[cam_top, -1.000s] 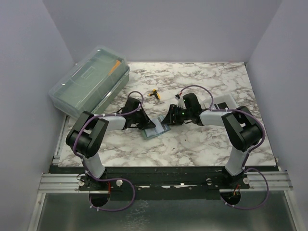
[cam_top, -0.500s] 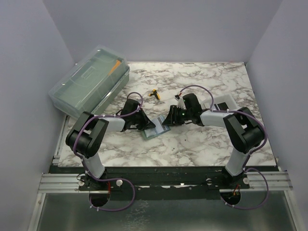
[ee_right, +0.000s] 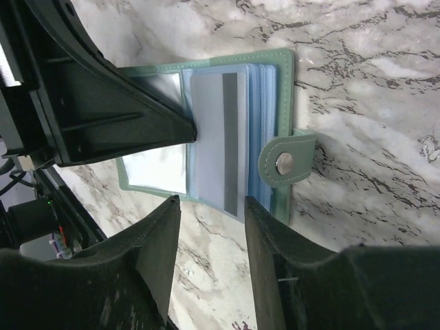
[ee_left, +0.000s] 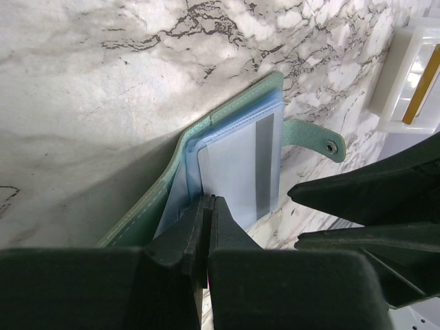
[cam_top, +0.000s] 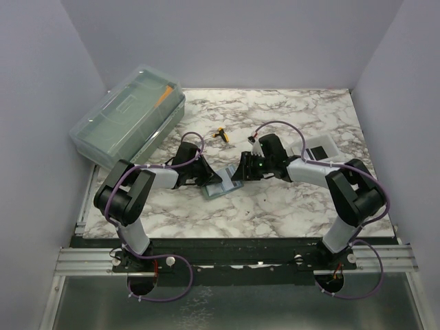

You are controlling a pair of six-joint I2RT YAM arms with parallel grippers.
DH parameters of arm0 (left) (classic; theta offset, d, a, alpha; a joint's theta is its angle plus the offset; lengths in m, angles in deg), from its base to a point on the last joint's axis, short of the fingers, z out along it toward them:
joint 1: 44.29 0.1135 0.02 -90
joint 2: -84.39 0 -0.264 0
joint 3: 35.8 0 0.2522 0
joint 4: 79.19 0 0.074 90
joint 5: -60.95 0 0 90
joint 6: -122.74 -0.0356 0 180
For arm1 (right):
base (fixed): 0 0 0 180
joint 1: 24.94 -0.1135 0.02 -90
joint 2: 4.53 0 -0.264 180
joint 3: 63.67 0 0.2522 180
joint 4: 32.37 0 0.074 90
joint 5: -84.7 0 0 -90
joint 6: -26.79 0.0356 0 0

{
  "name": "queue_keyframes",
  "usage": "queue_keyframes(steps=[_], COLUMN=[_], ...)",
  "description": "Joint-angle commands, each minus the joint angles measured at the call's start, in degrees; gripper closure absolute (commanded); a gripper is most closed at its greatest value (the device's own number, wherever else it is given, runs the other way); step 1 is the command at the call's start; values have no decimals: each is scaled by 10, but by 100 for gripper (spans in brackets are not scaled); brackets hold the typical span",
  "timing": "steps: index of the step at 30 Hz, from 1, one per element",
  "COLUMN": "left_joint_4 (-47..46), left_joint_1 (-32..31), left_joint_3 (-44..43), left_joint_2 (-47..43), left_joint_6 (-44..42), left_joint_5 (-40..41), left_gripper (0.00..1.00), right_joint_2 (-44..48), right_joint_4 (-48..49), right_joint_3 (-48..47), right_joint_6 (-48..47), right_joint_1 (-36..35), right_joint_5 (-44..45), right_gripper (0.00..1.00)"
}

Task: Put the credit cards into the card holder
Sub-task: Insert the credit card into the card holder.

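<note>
Left jaws pin card holder (ee_right: 285,103) (open); striped card (ee_right: 206,137) inside.

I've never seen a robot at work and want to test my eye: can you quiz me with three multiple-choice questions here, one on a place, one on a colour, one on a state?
1. Where is the translucent lidded box? A. far left B. near right C. between the arms
2. What colour is the card holder? A. red B. black C. sage green
3. How does the card holder lie? A. snapped shut B. open, a striped card showing C. standing on edge
Answers: 1 A, it sits at the back left; 2 C, its cover is pale green; 3 B, its pockets lie spread and the snap tab hangs free.
</note>
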Motion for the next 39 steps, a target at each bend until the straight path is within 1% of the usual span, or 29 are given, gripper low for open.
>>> queue_keyframes(steps=[1, 6, 16, 23, 24, 28, 31, 35, 39], left_joint_4=[44, 44, 36, 33, 34, 32, 31, 31, 31], left_joint_1=[0, 0, 0, 0, 0, 0, 0, 0, 0], left_joint_3=[25, 26, 31, 32, 31, 31, 32, 32, 33], left_joint_2=[16, 12, 14, 13, 14, 16, 15, 15, 17], left_joint_6=[-8, -9, -4, -4, -5, -5, -5, -6, -6], left_joint_5=[13, 13, 11, 10, 10, 8, 8, 7, 6], left_gripper=[100, 100, 100, 100, 100, 100, 100, 100, 100], right_joint_2=[-12, -21, -49, -28, -24, -20, -12, 5, -1], right_joint_4=[-9, 5, 26, 9, 5, -23, -52, -69, -74], right_joint_3=[-3, 3, 0, -8, -9, -17, -22, -27, -35], right_joint_6=[-6, 0, 8, 5, 4, -7, -18, -22, -26], right_joint_1=[-4, -4, -4, -7, -9, -16, -19, -19, -19], right_joint_5=[5, 8, -19, -17, -14, 10, 38, 57, 51], right_gripper=[56, 57, 58, 65, 65, 56, 52, 51, 52])
